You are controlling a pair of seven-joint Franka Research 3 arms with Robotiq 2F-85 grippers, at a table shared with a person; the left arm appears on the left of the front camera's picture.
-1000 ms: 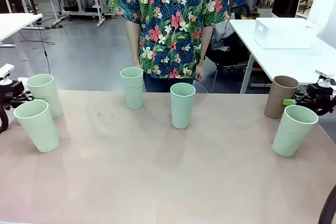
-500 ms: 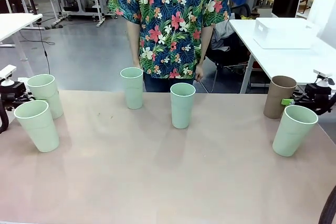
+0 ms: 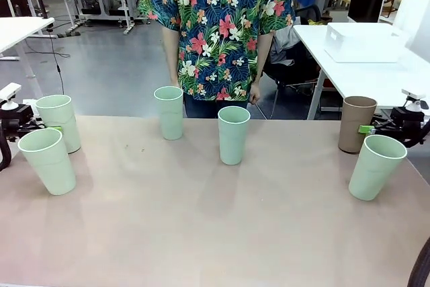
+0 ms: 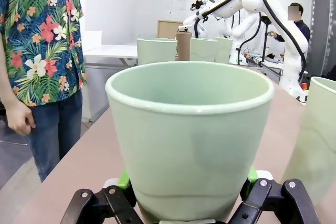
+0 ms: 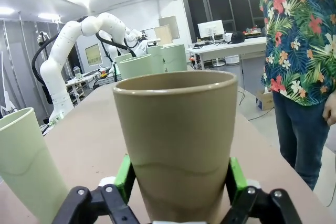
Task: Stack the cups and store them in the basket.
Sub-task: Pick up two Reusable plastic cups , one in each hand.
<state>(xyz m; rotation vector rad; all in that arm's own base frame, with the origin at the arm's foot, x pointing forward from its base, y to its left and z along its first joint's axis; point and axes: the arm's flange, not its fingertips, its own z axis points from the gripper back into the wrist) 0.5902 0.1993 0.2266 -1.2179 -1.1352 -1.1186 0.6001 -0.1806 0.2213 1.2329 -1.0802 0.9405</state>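
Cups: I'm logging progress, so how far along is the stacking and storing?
Nothing stacked yet: all six cups stand apart on the table. In hand: left gripper clamps the back-left mint cup, right gripper the brown cup. Left: stacking everything, then loading the basket.

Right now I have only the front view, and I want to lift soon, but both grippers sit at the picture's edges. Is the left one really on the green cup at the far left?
Observer: Yes. In the left wrist view the left gripper has a green pad against each side of the green cup.
Operator: And the right one on the brown cup?
Observer: The same. The right wrist view shows the right gripper with its pads pressed on both sides of the brown cup.
Operator: How high do they grip?
Observer: Low on the wall in both wrist views, well under the rims.
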